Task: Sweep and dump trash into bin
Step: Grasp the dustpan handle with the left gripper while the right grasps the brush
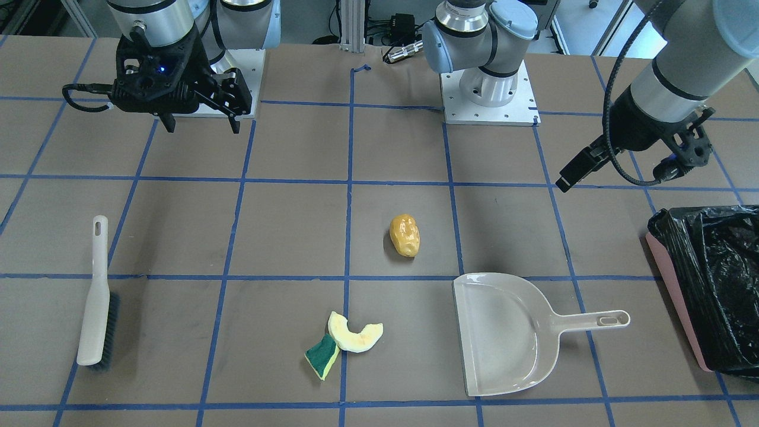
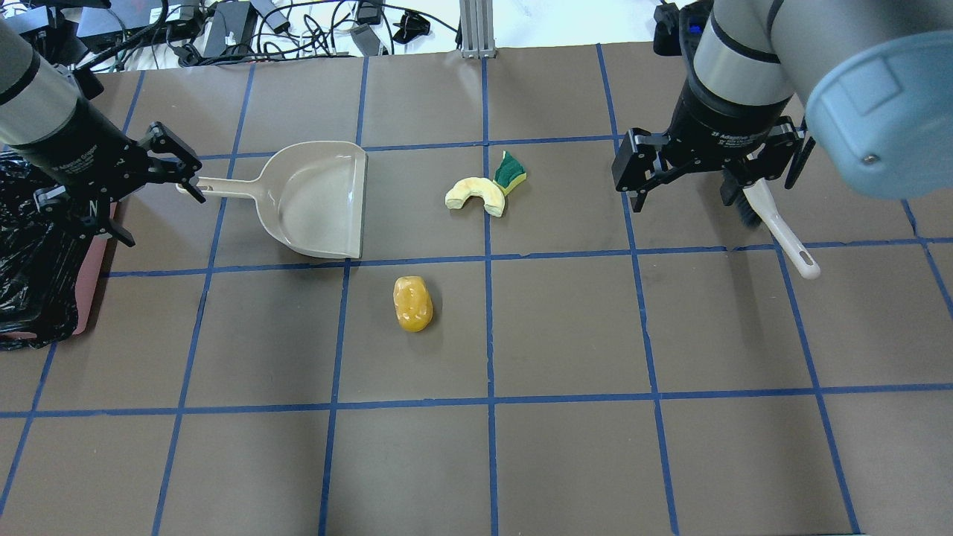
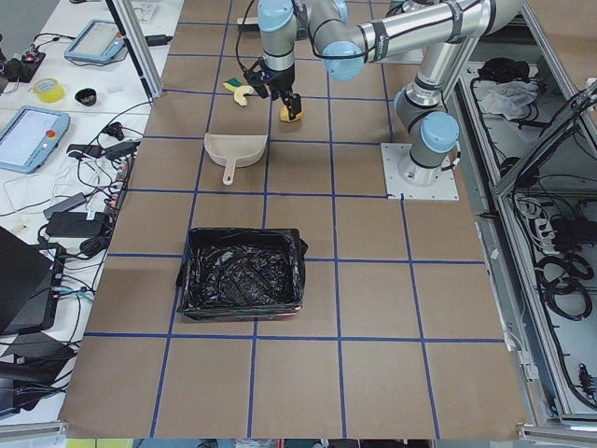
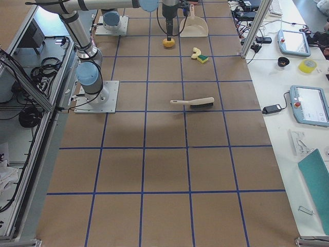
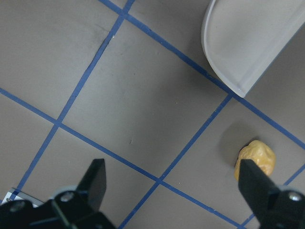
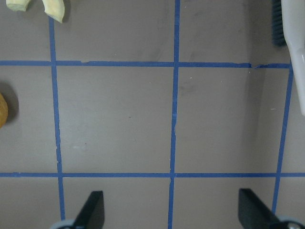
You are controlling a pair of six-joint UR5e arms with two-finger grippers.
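Front view: across the tabletop [image 1: 284, 225] from the robot, facing it, steeply down. Overhead view: behind the robot, forward and down. Both share the dustpan [image 2: 320, 197] and the yellow lump [image 2: 412, 304]. Two end views: high, far back, along the whole tabletop. Wrist views: close, straight down. The left one catches lump and dustpan rim, the right one the brush [image 6: 296, 57] edge.

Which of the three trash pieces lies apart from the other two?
The yellow-brown lump: it sits alone, while the crescent slice and the sponge piece touch each other.

Glossy lump [image 1: 405, 235], crinkled plastic-lined bin [image 1: 711, 284]
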